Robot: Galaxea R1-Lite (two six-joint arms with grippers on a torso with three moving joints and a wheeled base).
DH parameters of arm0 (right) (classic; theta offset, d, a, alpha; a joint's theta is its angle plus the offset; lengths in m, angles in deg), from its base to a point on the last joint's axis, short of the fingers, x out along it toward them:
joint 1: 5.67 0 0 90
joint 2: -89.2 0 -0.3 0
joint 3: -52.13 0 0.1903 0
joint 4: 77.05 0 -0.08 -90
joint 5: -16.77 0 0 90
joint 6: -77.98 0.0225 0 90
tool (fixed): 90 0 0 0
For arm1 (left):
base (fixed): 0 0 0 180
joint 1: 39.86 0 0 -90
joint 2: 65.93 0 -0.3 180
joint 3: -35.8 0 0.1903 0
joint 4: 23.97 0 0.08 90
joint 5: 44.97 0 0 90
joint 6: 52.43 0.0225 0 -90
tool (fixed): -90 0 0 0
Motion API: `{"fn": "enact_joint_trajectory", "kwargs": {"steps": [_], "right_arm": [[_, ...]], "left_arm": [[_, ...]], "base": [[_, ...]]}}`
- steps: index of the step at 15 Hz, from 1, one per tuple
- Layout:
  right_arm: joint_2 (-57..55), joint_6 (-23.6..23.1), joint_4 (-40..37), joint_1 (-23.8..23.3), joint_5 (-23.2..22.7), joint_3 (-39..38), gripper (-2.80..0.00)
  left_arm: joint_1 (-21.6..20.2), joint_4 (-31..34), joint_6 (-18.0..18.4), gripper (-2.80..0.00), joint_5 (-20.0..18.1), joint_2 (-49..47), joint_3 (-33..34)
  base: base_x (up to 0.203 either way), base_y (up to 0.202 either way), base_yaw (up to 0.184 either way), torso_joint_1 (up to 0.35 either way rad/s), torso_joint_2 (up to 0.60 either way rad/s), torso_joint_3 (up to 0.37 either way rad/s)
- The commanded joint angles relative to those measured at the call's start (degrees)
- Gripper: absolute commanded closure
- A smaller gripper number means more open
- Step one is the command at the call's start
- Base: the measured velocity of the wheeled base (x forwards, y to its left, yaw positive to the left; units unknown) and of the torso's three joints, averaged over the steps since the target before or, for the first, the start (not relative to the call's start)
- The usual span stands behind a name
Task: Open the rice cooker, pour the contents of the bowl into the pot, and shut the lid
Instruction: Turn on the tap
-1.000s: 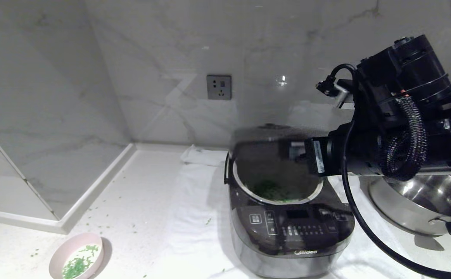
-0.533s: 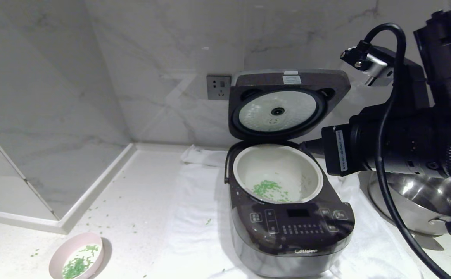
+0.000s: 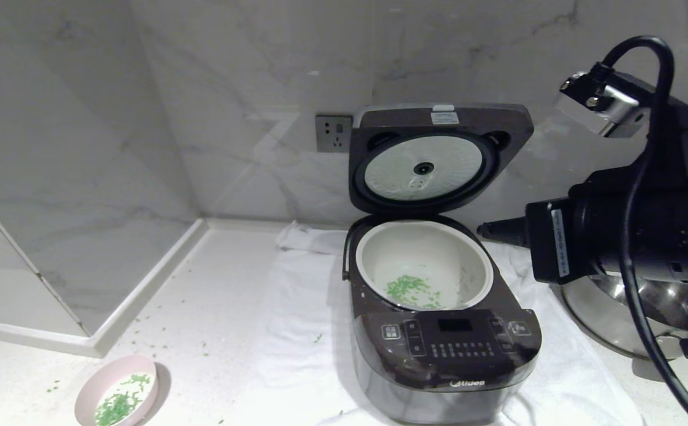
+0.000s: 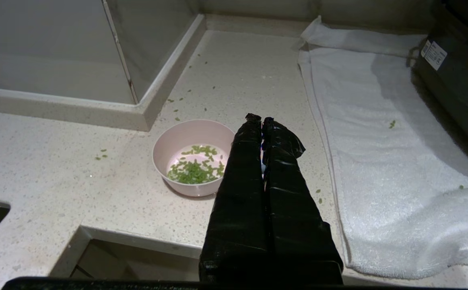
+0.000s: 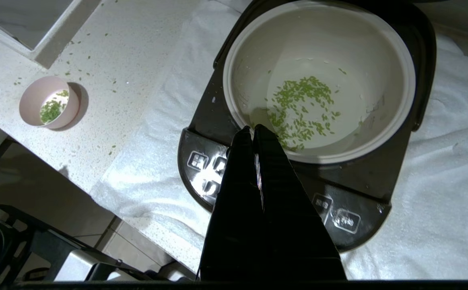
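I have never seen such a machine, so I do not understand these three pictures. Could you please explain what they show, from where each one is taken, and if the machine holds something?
It is a two-armed robot at a kitchen counter. One picture comes from a camera on its head, the other two from cameras on its wrists.

On the pale speckled counter a white towel lies under the dark brown-grey rice cooker. Its hinged lid stands open, and chopped green bits lie in the cream-white inner pot. The small pale pink bowl also holds some. A steel pan stands beside the cooker.

The black tapered fingers are the grippers. The right gripper hangs above the cooker, the left gripper beside the bowl. Both are shut and hold nothing.
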Motion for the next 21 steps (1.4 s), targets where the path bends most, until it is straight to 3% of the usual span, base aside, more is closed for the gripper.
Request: {"fn": "enact_joint_trajectory", "kwargs": {"steps": [1, 6, 8, 17, 21], "right_arm": [[4.9, 0.1, -0.1, -0.2, 0.3, -2.0, 0.0], [15.3, 0.0, -0.3, -2.6, 4.4, -8.1, 0.0], [20.0, -0.5, -0.7, -8.6, 4.7, -9.7, 0.0], [34.3, -14.5, -0.8, -45.1, 8.2, -21.4, 0.0], [44.7, -17.9, 0.6, -49.5, 9.6, -25.9, 0.0]], "left_arm": [[0.0, 0.0, 0.0, 0.0, 0.0, 0.1, 0.0], [0.0, 0.0, 0.0, 0.0, 0.0, 0.1, 0.0], [0.0, 0.0, 0.0, 0.0, 0.0, 0.1, 0.0], [0.0, 0.0, 0.0, 0.0, 0.0, 0.1, 0.0], [0.0, 0.0, 0.0, 0.0, 0.0, 0.1, 0.0]], "base": [[0.0, 0.0, 0.0, 0.0, 0.0, 0.0], [0.0, 0.0, 0.0, 0.0, 0.0, 0.0], [0.0, 0.0, 0.0, 0.0, 0.0, 0.0], [0.0, 0.0, 0.0, 0.0, 0.0, 0.0], [0.0, 0.0, 0.0, 0.0, 0.0, 0.0]]}}
